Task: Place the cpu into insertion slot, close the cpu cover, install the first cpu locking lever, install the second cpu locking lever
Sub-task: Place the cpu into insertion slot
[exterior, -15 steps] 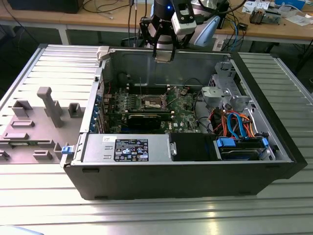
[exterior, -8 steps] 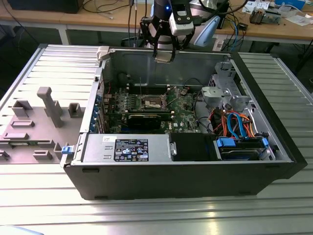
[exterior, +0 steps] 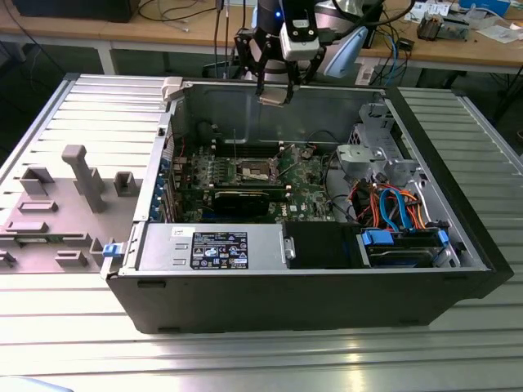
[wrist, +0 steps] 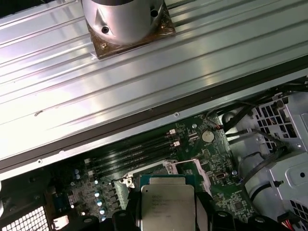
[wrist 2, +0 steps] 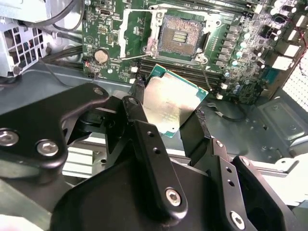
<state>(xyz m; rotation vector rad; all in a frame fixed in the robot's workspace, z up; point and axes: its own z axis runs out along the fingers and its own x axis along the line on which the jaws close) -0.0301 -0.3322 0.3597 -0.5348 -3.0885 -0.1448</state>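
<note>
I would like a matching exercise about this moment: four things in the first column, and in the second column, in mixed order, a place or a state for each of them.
Column one
1. cpu
2. insertion slot
3. cpu cover
4. coin cell

Column two
A. swung open, off the slot
B. round and silvery, on the green board
C. held by the gripper, above the green board
D. empty, nothing seated in it

Pairs: 1-C, 2-D, 3-A, 4-B
</note>
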